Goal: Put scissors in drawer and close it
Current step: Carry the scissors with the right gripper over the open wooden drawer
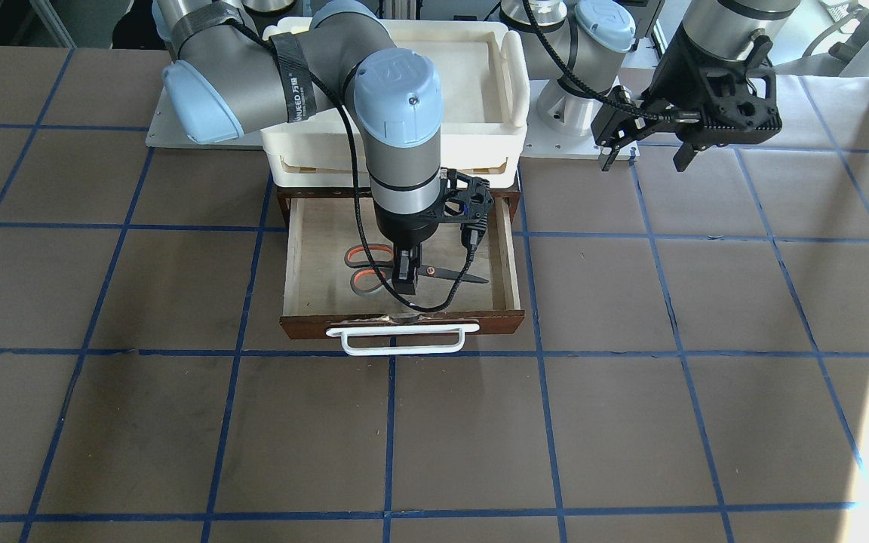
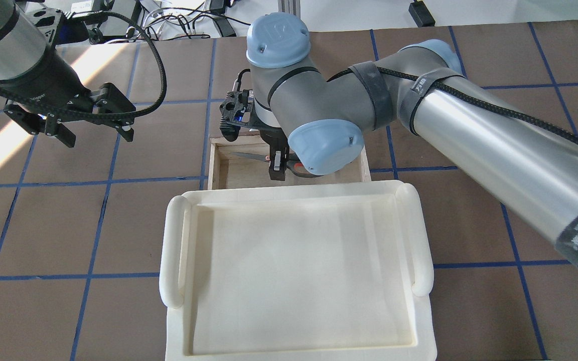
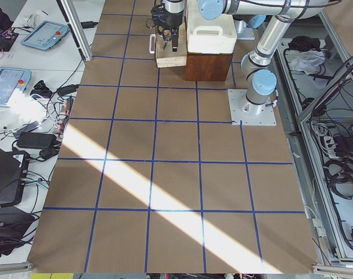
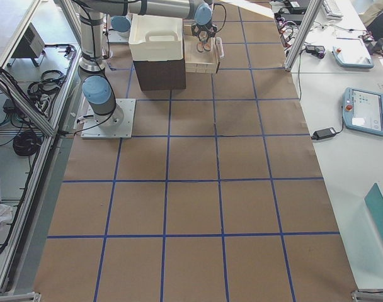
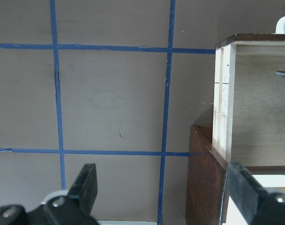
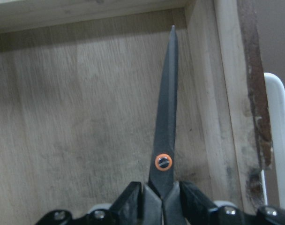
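The scissors lie along the open drawer, with their orange-lined handles at one end and dark blades at the other. My right gripper reaches straight down into the drawer. In the right wrist view its fingers are shut on the scissors just behind the red pivot, and the blade tip points at the drawer's side wall. The white bar handle is on the drawer's dark front panel. My left gripper is open and empty, raised off to the side of the drawer.
A cream-white plastic tray sits on top of the dark brown cabinet that holds the drawer. The brown table surface is marked with blue tape lines. My right arm's wrist hangs over the drawer.
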Motion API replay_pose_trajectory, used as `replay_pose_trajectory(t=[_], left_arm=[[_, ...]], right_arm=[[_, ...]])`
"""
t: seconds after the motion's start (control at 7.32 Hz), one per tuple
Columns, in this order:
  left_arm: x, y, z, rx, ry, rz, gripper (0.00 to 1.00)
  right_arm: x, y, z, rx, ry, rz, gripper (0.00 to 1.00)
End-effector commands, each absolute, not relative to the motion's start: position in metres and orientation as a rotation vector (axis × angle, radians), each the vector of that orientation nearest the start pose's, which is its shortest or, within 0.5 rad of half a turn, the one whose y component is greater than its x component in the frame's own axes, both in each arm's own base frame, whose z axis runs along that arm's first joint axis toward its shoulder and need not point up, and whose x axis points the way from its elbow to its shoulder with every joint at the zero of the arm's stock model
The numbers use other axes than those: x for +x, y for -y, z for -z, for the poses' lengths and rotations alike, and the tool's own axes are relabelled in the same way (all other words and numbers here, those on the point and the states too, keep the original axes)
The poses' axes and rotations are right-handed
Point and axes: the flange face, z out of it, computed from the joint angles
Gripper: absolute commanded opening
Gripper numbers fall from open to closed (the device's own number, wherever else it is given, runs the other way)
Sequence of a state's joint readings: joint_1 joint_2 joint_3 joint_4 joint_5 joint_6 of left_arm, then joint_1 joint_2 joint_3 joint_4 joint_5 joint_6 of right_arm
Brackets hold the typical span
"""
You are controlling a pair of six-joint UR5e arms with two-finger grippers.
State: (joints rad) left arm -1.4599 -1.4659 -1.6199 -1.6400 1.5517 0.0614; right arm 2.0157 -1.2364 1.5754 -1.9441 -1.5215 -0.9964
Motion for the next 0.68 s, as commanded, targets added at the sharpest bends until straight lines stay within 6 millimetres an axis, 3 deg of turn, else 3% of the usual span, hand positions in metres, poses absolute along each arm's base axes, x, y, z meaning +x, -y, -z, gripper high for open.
replay_pose_trajectory(t=[0.0,0.55], left_arm=[[-0.0842,0.4604,-0.5023,-0.085,-3.161,-0.034,1.00],[-0.0840,0.4638,-0.5003,-0.092,-3.162,-0.043,1.00]], right_arm=[[0.3852,0.4823,-0.3201,-2.040,-2.336,0.017,0.00],[0.3830,0.4778,-0.3118,-2.042,-2.334,0.012,0.00]])
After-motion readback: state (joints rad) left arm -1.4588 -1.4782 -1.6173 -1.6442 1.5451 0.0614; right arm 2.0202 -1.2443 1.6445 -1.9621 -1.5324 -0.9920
